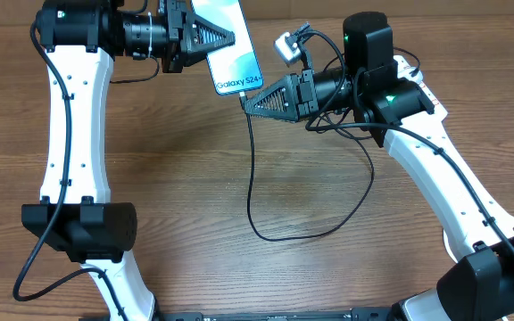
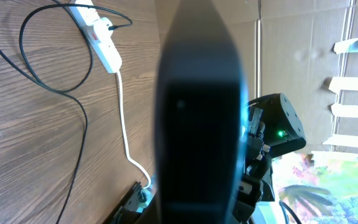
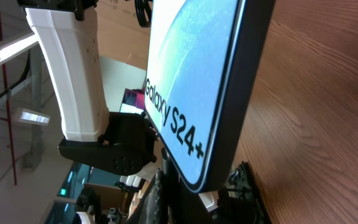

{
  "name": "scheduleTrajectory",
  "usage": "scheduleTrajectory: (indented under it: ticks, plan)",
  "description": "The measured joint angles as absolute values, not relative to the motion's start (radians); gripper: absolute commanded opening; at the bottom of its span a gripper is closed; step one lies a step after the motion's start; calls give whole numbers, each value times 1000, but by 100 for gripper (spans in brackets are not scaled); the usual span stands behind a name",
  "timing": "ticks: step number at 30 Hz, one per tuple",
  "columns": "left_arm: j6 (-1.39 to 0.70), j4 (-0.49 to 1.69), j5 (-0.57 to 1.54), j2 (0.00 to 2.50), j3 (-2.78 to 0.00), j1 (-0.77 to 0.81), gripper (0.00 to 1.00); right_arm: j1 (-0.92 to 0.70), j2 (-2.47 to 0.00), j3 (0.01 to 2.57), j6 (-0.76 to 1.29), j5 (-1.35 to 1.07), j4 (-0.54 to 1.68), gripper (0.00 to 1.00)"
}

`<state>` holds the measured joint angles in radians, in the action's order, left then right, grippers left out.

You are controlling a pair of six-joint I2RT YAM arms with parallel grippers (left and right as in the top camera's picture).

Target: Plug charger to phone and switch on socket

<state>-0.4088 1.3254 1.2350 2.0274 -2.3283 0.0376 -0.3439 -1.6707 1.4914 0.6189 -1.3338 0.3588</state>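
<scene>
Table: wooden, bearing the lot.
Charger: black cable looping over the table's middle, its end rising into the clenched right gripper, just below the phone.
Socket: lying flat on the table.
Phone: hanging above the far edge, with the left gripper clamping its side.

I log the table under the phone as matt brown wood grain, and the phone itself as a glossy, smooth screen set in a dark, smooth frame. Hanging below the phone, the charger reads as thin matt black cable. The socket is smooth white plastic, its thick cord white and faintly shiny.
</scene>
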Motion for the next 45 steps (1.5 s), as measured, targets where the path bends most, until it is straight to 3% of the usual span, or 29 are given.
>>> scheduleTrajectory:
  ticks: [41,42,44,45]
  plan:
    - [-310,1319,1294,2029,-2328,39,4,-333,-1671,1491,659,-1309,314,4]
    - [-310,1318,1293,2030,-2328,38,4,-333,-1671,1491,659,-1307,314,13]
    - [-310,1318,1288,2031,-2328,38,4,-333,-1671,1491,662,-1298,315,47]
    - [-310,1330,1284,2031,-2328,39,4,-332,-1671,1491,660,-1268,305,57]
